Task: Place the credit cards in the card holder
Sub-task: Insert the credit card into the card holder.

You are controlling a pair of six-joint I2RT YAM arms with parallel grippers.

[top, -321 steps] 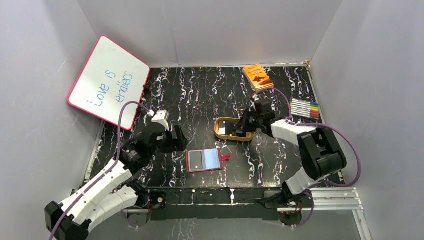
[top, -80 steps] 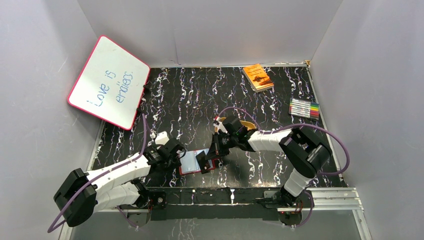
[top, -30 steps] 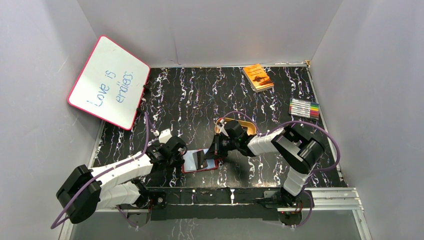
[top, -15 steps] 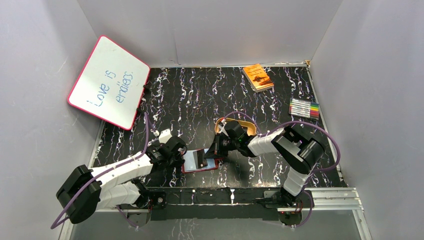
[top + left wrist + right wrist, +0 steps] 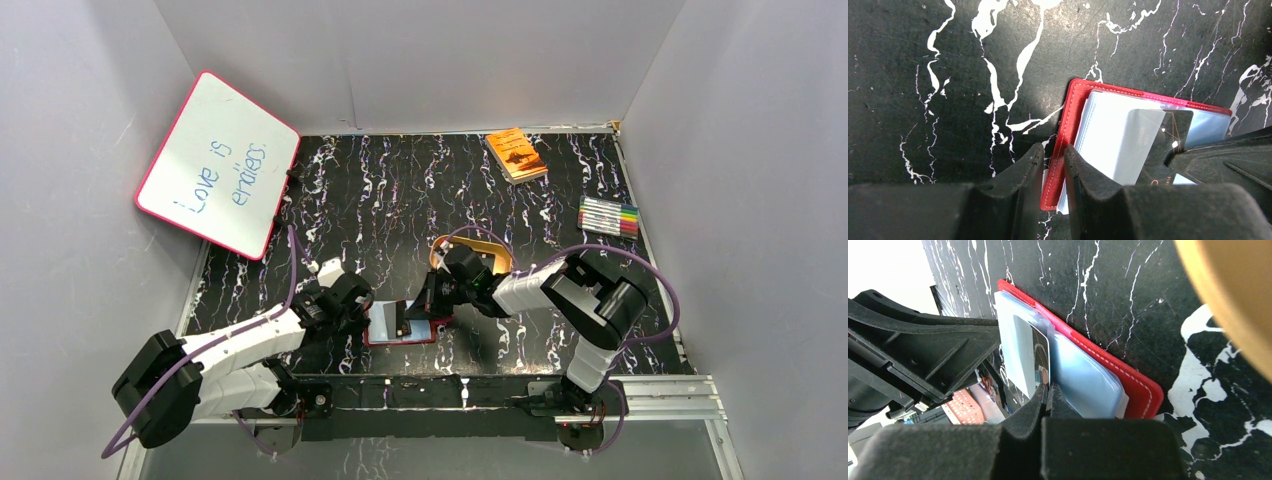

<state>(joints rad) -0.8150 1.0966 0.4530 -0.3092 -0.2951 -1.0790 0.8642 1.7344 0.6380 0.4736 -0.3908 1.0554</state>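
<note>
The red card holder (image 5: pixel 395 339) lies open near the front edge, its pale blue plastic sleeves (image 5: pixel 1083 375) showing. My left gripper (image 5: pixel 1053 150) is shut on the holder's red left edge (image 5: pixel 1068 120) and pins it to the table. My right gripper (image 5: pixel 1048 387) is shut on a dark credit card (image 5: pixel 1040 362), which stands on edge over the sleeves. In the left wrist view this card (image 5: pixel 1168 142) lies across the sleeves, half in glare, with the right gripper's fingers (image 5: pixel 1228 160) behind it. Both grippers meet over the holder in the top view, left (image 5: pixel 364 313) and right (image 5: pixel 418 307).
A gold oval tray (image 5: pixel 492 250) sits just behind the right arm, also at the top right of the right wrist view (image 5: pixel 1233 300). A whiteboard (image 5: pixel 218 165) leans at the far left. An orange book (image 5: pixel 516 153) and a pack of markers (image 5: pixel 609 216) lie at the back right.
My right gripper has moved well left with the card over the holder. The left gripper has come down and closed on the holder's edge.
</note>
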